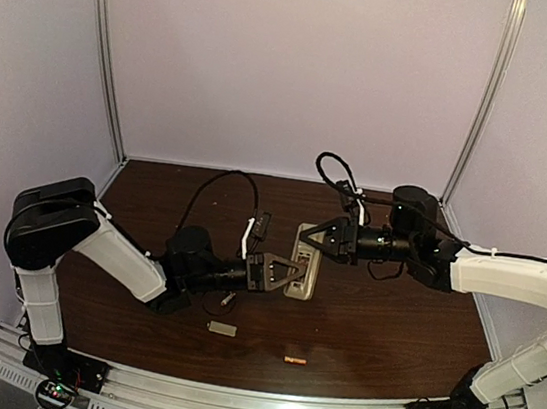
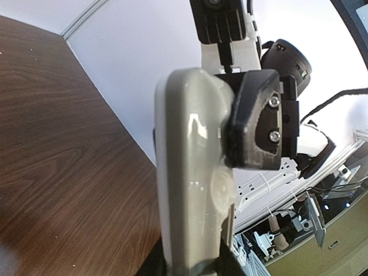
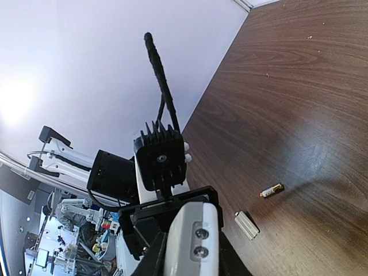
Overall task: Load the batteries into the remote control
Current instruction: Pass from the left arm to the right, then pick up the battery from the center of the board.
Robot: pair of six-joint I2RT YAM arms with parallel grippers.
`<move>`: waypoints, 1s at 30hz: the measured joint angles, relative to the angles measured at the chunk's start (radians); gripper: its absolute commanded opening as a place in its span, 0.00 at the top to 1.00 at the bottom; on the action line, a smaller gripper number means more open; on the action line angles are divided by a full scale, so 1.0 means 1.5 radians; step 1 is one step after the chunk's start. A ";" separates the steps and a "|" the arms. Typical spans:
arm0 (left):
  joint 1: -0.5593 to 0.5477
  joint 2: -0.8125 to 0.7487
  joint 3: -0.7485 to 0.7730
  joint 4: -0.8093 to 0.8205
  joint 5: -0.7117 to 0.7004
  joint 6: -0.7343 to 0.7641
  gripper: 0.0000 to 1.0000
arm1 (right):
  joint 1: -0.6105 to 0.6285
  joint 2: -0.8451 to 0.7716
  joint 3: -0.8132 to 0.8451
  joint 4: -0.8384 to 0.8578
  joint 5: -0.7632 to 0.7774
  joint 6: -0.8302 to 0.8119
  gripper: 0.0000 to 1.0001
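The remote control is held over the middle of the table, one gripper at each end. My left gripper is shut on its near end, my right gripper on its far end. The left wrist view shows the remote's pale beige back running up from my left gripper to a right finger. In the right wrist view the remote's end sits between my right gripper's fingers. One copper-gold battery lies on the table near the front, also in the right wrist view. A second battery lies on the table by my left gripper.
A small flat pale grey plate lies left of the battery, also seen in the right wrist view. Black cables loop over the back of the table. Pale walls enclose three sides; a metal rail runs along the front.
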 measured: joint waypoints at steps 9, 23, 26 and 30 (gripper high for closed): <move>0.007 -0.125 -0.057 -0.130 -0.048 0.129 0.03 | -0.063 -0.034 -0.021 -0.030 -0.003 0.005 1.00; -0.166 -0.074 0.323 -0.959 -0.142 0.734 0.41 | -0.230 -0.114 -0.077 -0.233 -0.038 -0.102 1.00; -0.200 -0.007 0.363 -1.056 -0.141 0.790 0.45 | -0.240 -0.115 -0.092 -0.265 -0.049 -0.118 1.00; -0.220 0.054 0.403 -1.138 -0.144 0.835 0.50 | -0.248 -0.122 -0.098 -0.292 -0.060 -0.132 1.00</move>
